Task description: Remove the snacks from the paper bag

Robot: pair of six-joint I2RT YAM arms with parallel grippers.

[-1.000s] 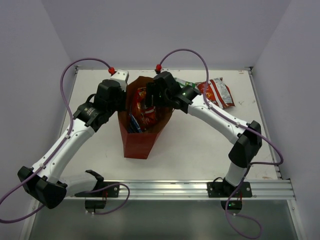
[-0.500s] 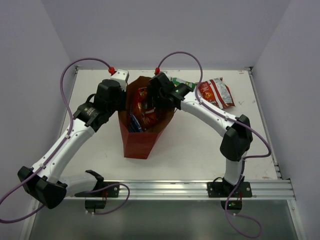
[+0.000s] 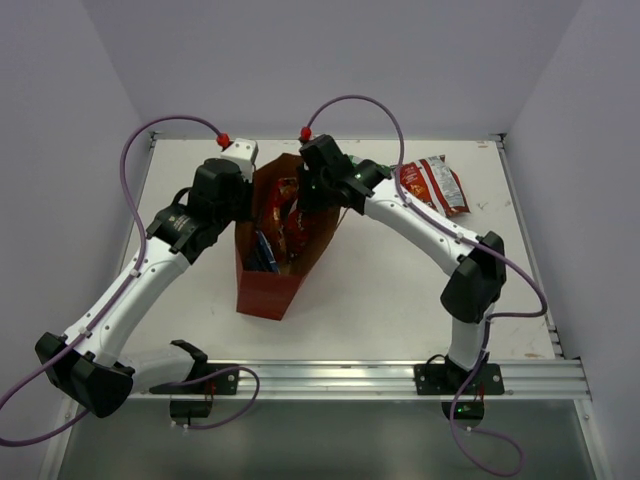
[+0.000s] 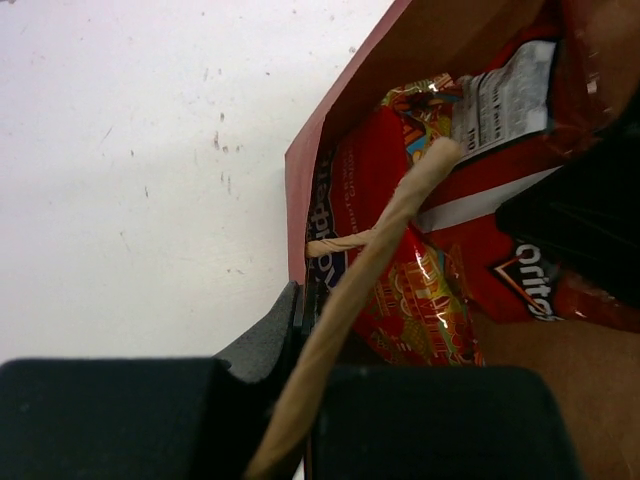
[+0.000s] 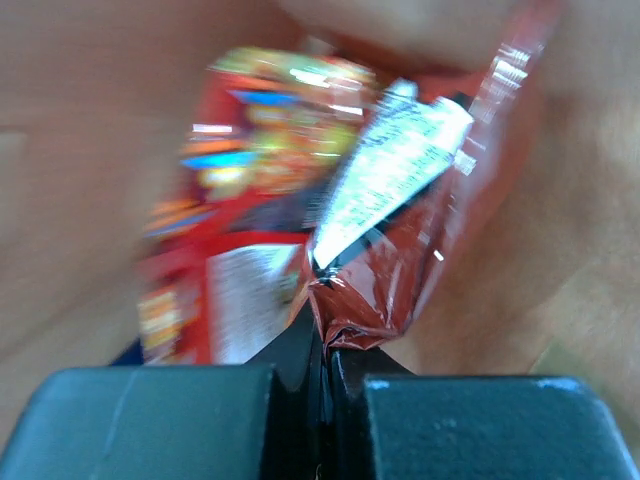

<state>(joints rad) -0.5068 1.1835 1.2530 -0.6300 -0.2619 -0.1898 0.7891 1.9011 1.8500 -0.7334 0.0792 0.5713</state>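
The paper bag (image 3: 268, 290) stands on the white table (image 3: 400, 290) between the two arms. Its mouth gapes toward the overhead camera and its tan inside shows. At the bag's left rim, the left gripper (image 4: 300, 305) has its fingers pressed together on the top edge of the bag's left wall. A twisted paper handle (image 4: 385, 235) runs up across the mouth just beside that pinch. Inside the bag, against its left wall, lies a blue packet (image 3: 262, 250). Beside it, toward the middle of the bag, sit crinkly red packets (image 3: 285, 215), one bearing a Doritos mark. The right gripper (image 5: 325, 350) is down in the right side of the bag's mouth. Its fingers are clamped on the crimped end of a red chip bag (image 5: 400, 220), whose white printed label faces the wrist camera. That wrist view is blurred, so the packets behind cannot be told apart. Well to the right of the bag, a red and white packet (image 3: 432, 186) lies flat on the table.
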